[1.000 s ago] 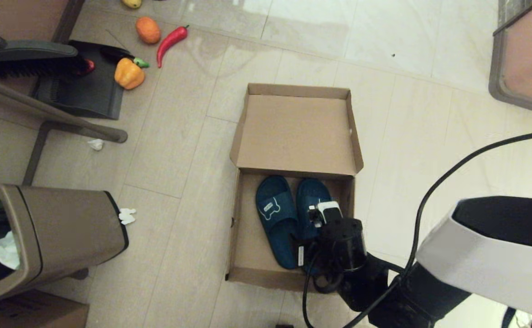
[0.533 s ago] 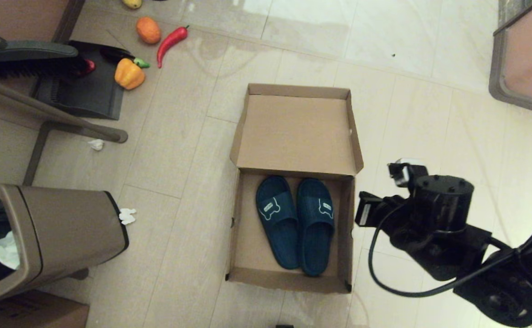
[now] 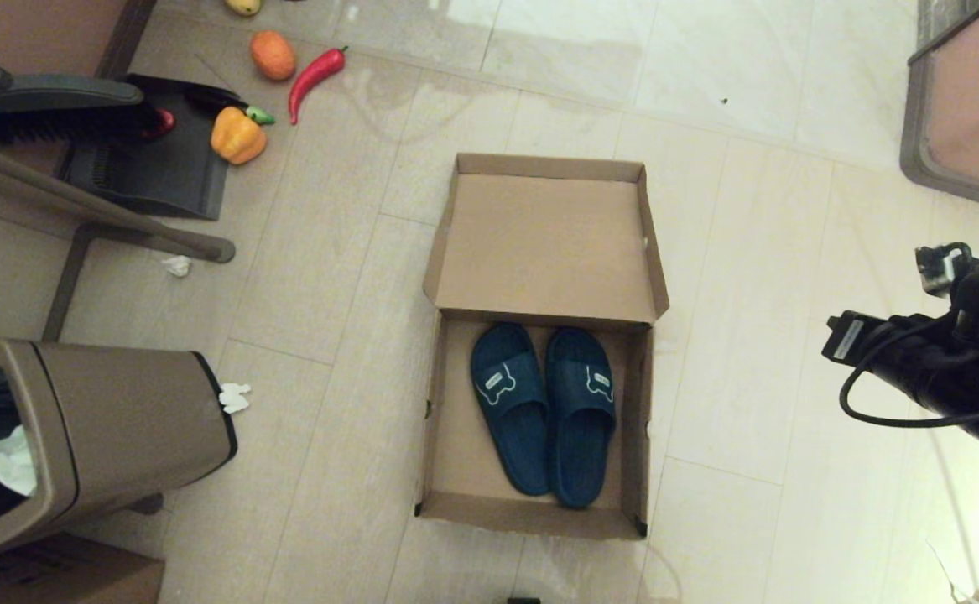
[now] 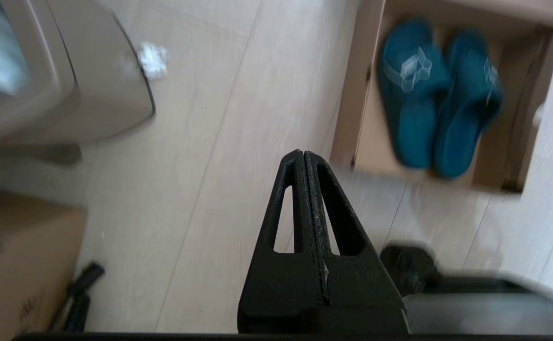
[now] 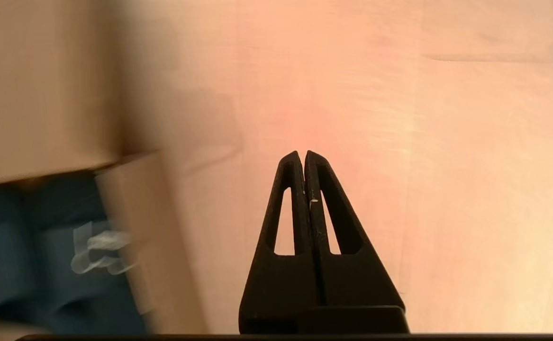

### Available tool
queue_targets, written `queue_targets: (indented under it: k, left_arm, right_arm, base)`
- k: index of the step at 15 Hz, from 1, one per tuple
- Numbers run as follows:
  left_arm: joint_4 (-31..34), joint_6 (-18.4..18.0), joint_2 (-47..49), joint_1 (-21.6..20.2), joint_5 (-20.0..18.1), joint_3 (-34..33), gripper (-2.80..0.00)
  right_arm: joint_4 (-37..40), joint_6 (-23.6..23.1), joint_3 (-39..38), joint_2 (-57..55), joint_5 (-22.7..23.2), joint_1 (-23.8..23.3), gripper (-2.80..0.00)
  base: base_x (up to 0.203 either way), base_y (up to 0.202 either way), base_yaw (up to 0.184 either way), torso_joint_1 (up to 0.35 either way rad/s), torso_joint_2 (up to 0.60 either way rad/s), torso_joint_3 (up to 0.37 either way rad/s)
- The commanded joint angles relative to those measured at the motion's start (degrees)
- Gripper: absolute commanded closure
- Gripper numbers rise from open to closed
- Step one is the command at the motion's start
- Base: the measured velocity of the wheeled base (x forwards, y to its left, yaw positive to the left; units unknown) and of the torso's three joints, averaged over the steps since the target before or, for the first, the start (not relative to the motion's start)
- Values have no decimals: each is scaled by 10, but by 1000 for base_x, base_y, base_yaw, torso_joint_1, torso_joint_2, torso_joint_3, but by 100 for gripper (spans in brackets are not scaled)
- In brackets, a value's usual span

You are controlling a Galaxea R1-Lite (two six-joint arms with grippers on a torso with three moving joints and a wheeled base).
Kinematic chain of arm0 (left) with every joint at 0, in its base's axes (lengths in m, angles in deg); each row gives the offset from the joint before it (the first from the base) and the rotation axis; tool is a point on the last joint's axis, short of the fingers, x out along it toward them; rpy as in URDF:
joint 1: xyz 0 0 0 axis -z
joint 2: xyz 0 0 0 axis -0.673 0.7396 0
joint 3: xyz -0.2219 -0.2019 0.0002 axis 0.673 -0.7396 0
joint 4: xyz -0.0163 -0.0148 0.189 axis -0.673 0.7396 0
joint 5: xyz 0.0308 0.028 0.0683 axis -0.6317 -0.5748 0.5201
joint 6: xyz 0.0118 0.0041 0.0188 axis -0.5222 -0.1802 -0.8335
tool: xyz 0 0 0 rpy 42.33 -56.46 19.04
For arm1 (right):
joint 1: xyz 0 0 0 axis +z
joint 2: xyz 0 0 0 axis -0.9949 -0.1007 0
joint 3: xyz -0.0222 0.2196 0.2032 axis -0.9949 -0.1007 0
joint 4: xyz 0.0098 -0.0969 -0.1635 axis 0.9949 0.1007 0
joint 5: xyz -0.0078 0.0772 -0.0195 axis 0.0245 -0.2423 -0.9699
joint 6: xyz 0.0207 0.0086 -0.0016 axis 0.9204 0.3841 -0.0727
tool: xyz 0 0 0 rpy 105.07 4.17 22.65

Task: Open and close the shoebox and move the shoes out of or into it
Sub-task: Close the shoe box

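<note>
Head view: the shoebox sat open on the tiled floor, the shoes side by side inside.

Left wrist view: the left end effector hung over the floor, fingers pressed together, holding nothing.

Right wrist view: the right end effector was likewise closed and empty, beside the box.

Pale tiled floor with a glossy glare at the far edge; tan bin left, dustpan and toy vegetables beyond.
</note>
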Motion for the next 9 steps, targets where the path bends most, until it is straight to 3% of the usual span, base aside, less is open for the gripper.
queue_targets:
  k: [1, 4, 6, 9]
  left_arm:
    - [-15, 5, 140, 3, -1, 45, 0]
    - [-88, 62, 363, 8, -14, 140, 0]
    - [-130, 118, 508, 9, -52, 219, 0]
    - [-164, 203, 700, 7, -119, 347, 0]
  right_arm:
    - [-1, 16, 10, -38, 2, -21, 0]
    - [21, 53, 82, -113, 3, -25, 0]
    - [63, 85, 168, -159, 11, -25, 0]
    - [147, 138, 288, -231, 80, -25, 0]
  base:
    - [0, 0, 0, 0, 0, 0]
    - [0, 0, 0, 0, 0, 0]
    - [0, 0, 0, 0, 0, 0]
    - [0, 0, 0, 0, 0, 0]
